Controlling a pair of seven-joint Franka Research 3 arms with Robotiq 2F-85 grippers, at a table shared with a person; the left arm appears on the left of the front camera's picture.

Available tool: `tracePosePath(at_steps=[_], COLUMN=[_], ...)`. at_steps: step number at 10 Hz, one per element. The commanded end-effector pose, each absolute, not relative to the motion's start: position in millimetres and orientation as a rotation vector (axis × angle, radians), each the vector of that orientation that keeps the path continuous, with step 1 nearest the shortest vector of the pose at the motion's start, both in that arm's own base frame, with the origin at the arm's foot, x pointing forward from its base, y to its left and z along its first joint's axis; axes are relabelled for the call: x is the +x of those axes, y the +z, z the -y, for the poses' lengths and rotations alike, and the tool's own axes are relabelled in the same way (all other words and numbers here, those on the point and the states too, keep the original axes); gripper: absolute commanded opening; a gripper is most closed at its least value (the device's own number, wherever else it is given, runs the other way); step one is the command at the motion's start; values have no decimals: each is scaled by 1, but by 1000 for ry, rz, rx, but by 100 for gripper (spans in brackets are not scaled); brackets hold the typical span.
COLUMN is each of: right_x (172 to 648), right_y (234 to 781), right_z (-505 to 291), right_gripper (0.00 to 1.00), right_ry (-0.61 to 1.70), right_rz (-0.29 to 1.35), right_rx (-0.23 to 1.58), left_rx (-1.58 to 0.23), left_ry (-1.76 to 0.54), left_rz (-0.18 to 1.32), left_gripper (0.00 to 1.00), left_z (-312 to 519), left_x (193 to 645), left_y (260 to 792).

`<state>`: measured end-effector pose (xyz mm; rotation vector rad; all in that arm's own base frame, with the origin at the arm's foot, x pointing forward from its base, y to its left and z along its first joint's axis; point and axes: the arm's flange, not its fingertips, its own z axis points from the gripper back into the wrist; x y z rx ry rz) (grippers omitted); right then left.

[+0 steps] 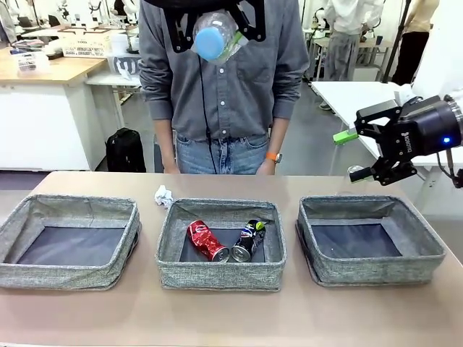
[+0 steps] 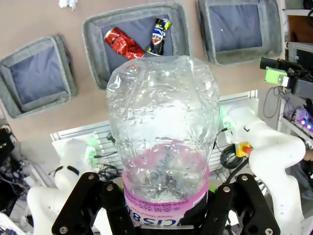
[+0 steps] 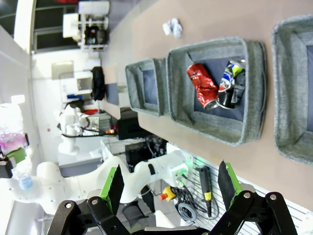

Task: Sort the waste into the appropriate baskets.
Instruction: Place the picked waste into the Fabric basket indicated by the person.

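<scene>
Grey woven fabric formed three low baskets in a row on the tan counter (image 1: pixel 231 318): a left basket (image 1: pixel 43 206), a middle basket (image 1: pixel 221 278) and a right basket (image 1: pixel 376 271). Inside the middle basket lay a crushed red can (image 1: pixel 207 241) and, just beside it, a crushed dark blue-black can (image 1: pixel 248 241). Crumpled white paper (image 1: pixel 163 195) sat on the counter just behind the middle basket's far left corner. High above the middle, the left hand (image 1: pixel 216 22) was clamped on a clear plastic bottle (image 2: pixel 164 122) with a pink label, its blue cap (image 1: pixel 210 43) facing the robot's side. The right hand (image 1: pixel 352 154) hung in the air above the right basket's far edge, jaws wide apart, holding nothing. A person in a grey shirt (image 1: pixel 239 87) stood at the counter's far side.
</scene>
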<state>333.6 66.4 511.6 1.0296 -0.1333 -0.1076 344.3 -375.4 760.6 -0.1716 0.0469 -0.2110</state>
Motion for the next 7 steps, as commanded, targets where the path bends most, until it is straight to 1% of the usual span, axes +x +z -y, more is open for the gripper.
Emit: tracePosePath(at_steps=[1,7], right_x=[335,335], right_y=[513,513], right_z=[-66,-66], right_gripper=[100,100], right_ry=[-96,-96], right_rz=[129,129], right_rx=[1029,1029], left_rx=[-151,-151], left_ry=[-224,-224], left_rz=[-33,-33], left_gripper=[1,1], left_z=[371,371], left_x=[343,343], left_y=[762,762])
